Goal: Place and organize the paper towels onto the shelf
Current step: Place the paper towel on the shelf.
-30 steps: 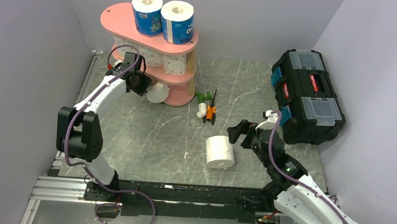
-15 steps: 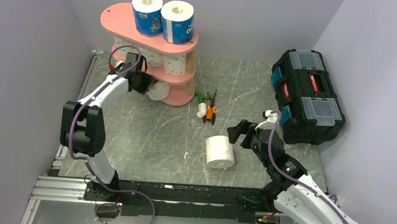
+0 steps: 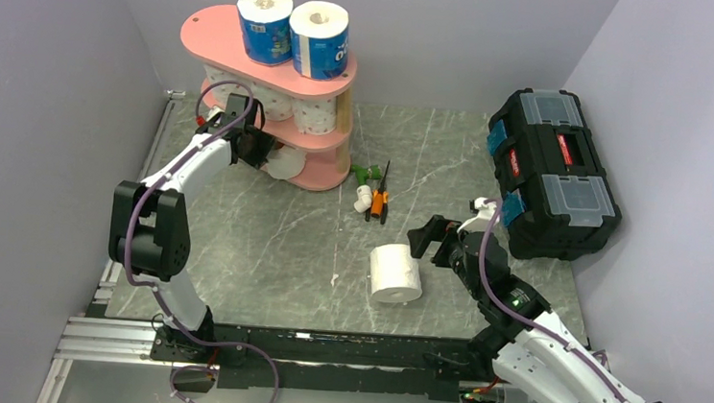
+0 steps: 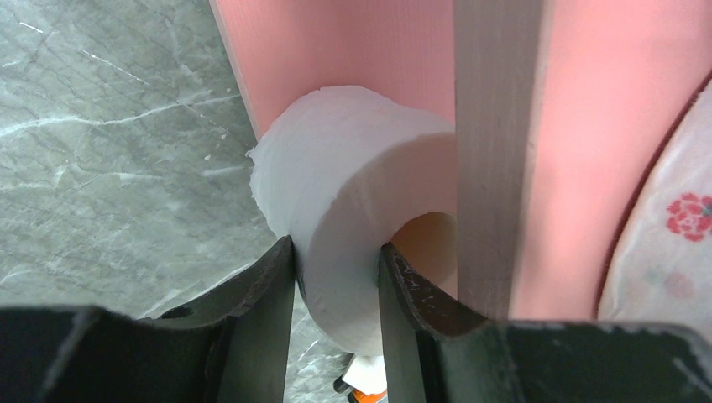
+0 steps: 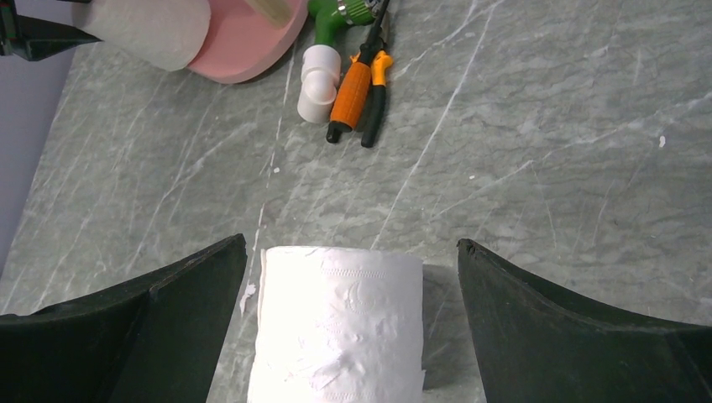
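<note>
- Left arm: elbow raised at the left edge, forearm stretched far and right to the foot of the shelf [image 3: 211, 28].
- Left gripper [image 3: 259, 150] [image 4: 336, 262]: clamped on the wall of the held roll [image 3: 285, 162] [image 4: 348, 168], one finger outside and the other in the core.
- Held roll: plain white, on its side at the bottom tier, under the edge of the middle tier, part of it past the bottom board's near edge.
- Right arm: folded low from the near right corner, wrist pointing left and far.
- Right gripper [image 3: 442, 229] [image 5: 350, 242]: jaws wide apart, gripping nothing.
- Loose roll [image 3: 396, 273] [image 5: 336, 323]: on its side on the table [image 3: 273, 243], centre near, just left of the right gripper. In the wrist view it lies between the fingers, touching neither.
- Blue rolls [image 3: 266, 26]: two upright on the top tier.
- Dotted rolls [image 3: 317, 112]: on the middle tier.
- Pliers [image 3: 379, 201] [image 5: 357, 92]: right of the shelf.
- Toolbox [image 3: 553, 174]: far right.
</note>
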